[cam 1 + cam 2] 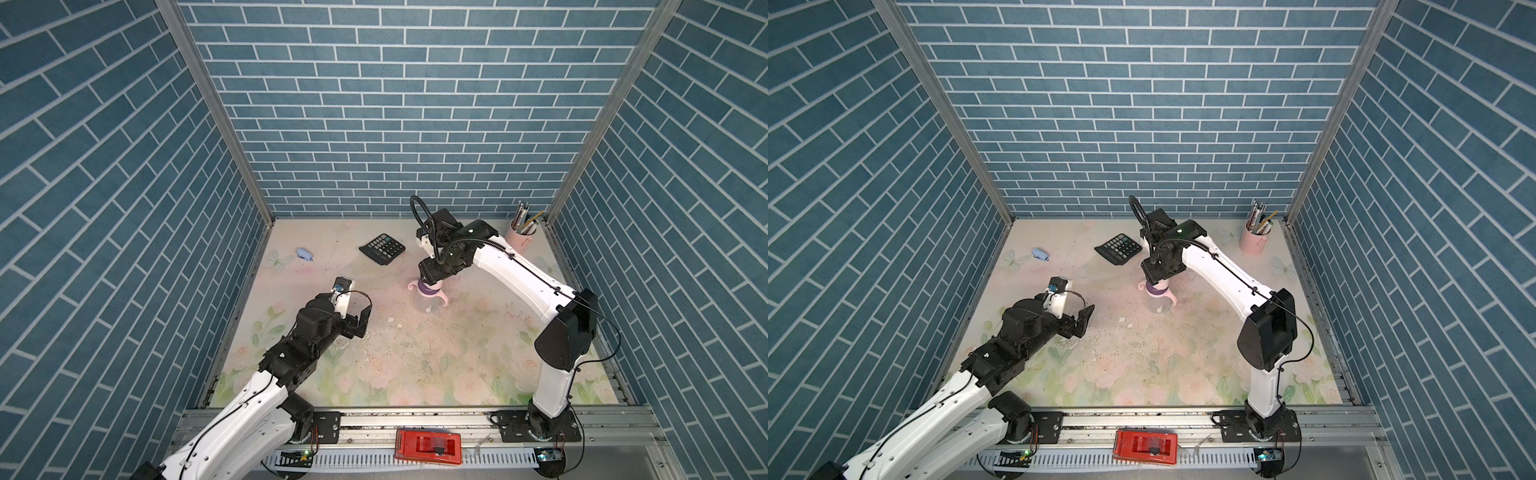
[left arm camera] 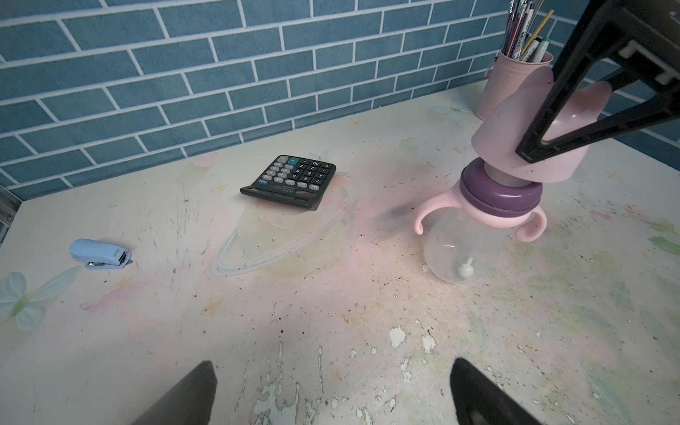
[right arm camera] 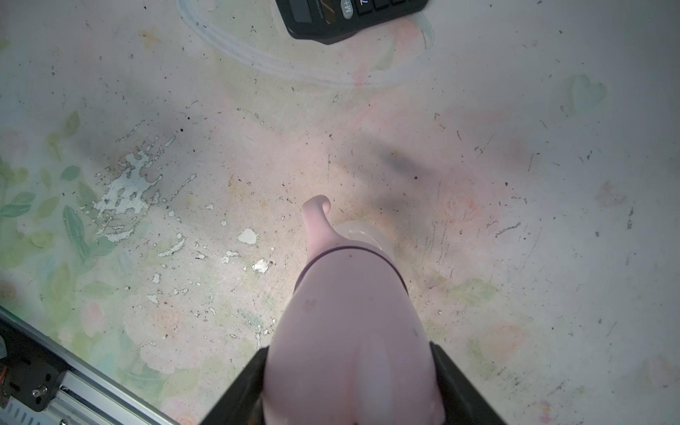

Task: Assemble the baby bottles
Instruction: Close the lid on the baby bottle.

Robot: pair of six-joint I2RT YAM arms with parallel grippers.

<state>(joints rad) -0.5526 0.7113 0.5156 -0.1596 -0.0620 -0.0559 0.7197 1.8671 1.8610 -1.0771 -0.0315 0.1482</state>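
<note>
- Pink eared dome cap [image 2: 496, 143] to seat, by the look of things: tilted over the purple collar [image 2: 500, 193], not yet down, with a sliver of clear nipple base visible between.
- Level the rim against the collar, centre it over the nipple, then press straight down; avoid pushing at a slant.
- Press gently: light, empty translucent bottle body [image 2: 463, 250], upright on the table [image 2: 294, 312], nearer the robot than the calculator [image 2: 290, 180], pink handle ring [image 2: 489, 217] already on, unbraced and probably quick to tip or skid.
- Consider steadying the body below the handles with the left hand [image 2: 333, 371].
- Let go only once the cap sits flat all round.
- Clamps the cap from both sides: right hand [image 3: 353, 390], pointing down from a raised elbow, forearm reaching in from the right base.
- Hovers high over the table, well apart from the bottle: left hand, fingers spread wide and empty, aimed toward it, arm stretched forward along the left side.
</note>
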